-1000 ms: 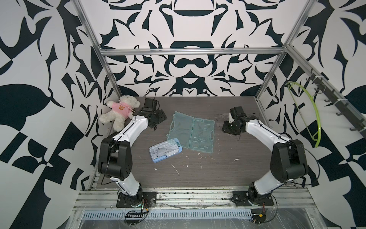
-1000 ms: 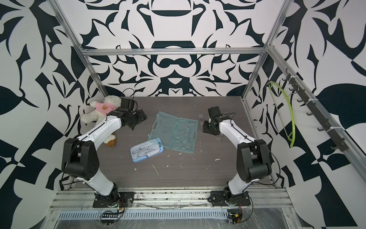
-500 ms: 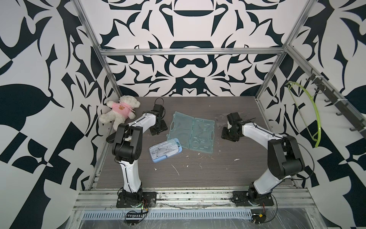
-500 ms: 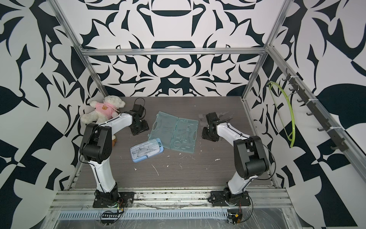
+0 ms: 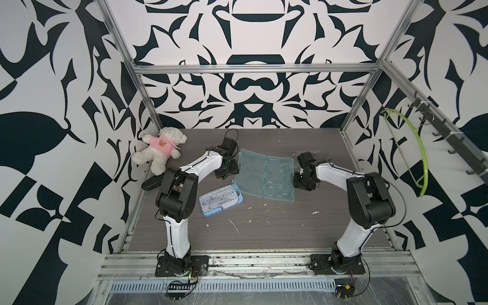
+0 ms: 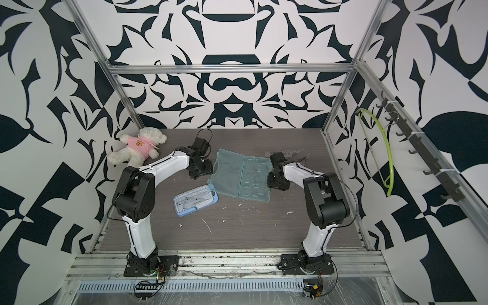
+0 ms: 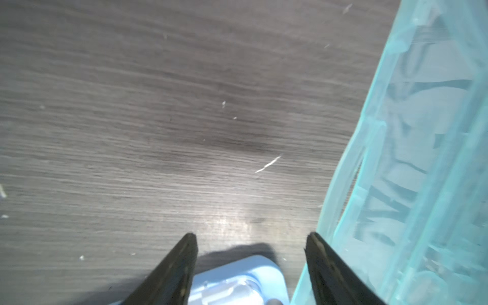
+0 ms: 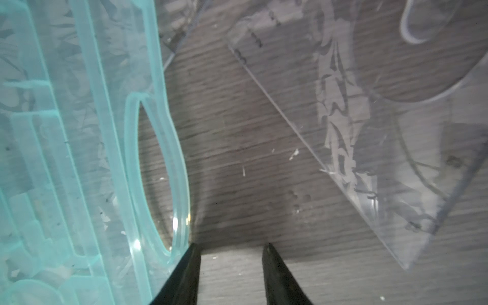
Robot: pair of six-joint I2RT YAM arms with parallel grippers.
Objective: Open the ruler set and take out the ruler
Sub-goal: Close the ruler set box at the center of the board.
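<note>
Case [image 8: 79, 158] just beside right pincer [image 8: 231, 245]

Two plastic cases: one open teal ruler set [image 5: 264, 177] and one blue case [image 5: 220, 200]. One teddy bear [image 5: 161, 149], one green hanger [image 5: 423, 158].

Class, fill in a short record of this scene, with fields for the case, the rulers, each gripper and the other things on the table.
case: teal case, open flat on the table
rulers: clear rulers lying on the table outside the case, on the right arm's side
left gripper: open, empty, low beside one edge of the case
right gripper: open, empty, low beside the case's handle edge
other things: small blue box lying flat by the case's near corner; teddy bear in the far left corner
</note>
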